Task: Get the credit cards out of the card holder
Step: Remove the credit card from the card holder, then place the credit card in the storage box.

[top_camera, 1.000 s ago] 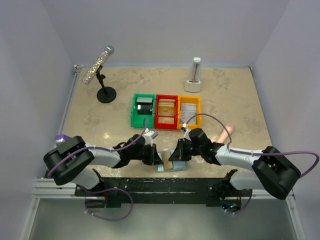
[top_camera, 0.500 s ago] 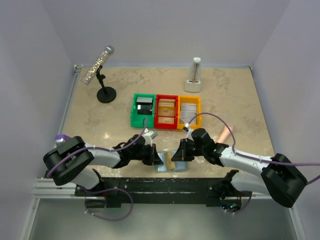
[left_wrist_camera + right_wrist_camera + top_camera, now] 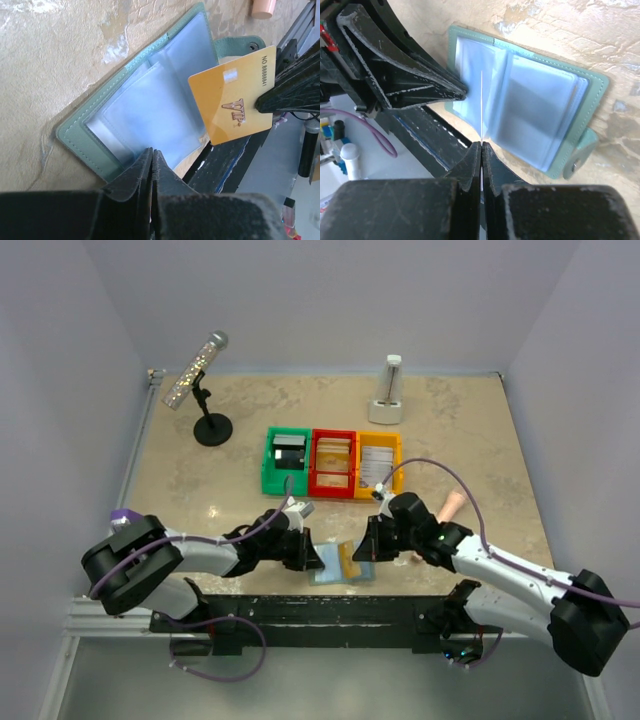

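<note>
Left wrist view, card holder (image 3: 145, 115) lying open diagonally, left hand (image 3: 151, 153) pinching it, right hand (image 3: 279, 95) gripping card (image 3: 232, 97)

Light is bright and even from above, casting soft shadows. The card holder (image 3: 145, 115) carries pale sheen on its pockets; wrist-view foregrounds blur.

A beige marbled tabletop (image 3: 460, 430) carries the open card holder (image 3: 328, 575), a row of three bins (image 3: 333, 432) and a microphone stand (image 3: 212, 428).
</note>
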Controlling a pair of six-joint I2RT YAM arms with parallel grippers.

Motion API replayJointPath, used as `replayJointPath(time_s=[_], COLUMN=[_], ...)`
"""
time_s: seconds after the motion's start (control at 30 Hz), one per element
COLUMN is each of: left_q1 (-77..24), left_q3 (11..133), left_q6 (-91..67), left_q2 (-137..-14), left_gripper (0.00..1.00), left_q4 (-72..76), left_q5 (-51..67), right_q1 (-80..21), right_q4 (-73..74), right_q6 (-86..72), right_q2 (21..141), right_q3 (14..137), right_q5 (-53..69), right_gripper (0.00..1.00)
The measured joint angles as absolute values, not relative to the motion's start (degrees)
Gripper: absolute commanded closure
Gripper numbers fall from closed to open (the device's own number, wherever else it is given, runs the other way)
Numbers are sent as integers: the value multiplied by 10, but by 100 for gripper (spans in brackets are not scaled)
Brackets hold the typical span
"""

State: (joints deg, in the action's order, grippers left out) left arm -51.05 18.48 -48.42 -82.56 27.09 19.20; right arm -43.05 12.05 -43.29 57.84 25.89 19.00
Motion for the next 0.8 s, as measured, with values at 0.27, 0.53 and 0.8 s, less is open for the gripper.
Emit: replayJointPath(time_s=[0.27,0.53,0.8], left_q1=[-510,-510,-510], left_q3=[208,263,283], left_q6=[-462,-449,-437], left_q2=[-776,-708,-631], left_gripper=[75,62,57], left_q4=[204,149,111], left_q5=[187,187,171], right_q1=[-430,-430,-430], right_q4=[199,274,321], right_q6=[-405,-376,-309], right_q2=[556,517,477], right_q3=[288,332,384], right_q5=[168,137,126], right_gripper=[100,100,100])
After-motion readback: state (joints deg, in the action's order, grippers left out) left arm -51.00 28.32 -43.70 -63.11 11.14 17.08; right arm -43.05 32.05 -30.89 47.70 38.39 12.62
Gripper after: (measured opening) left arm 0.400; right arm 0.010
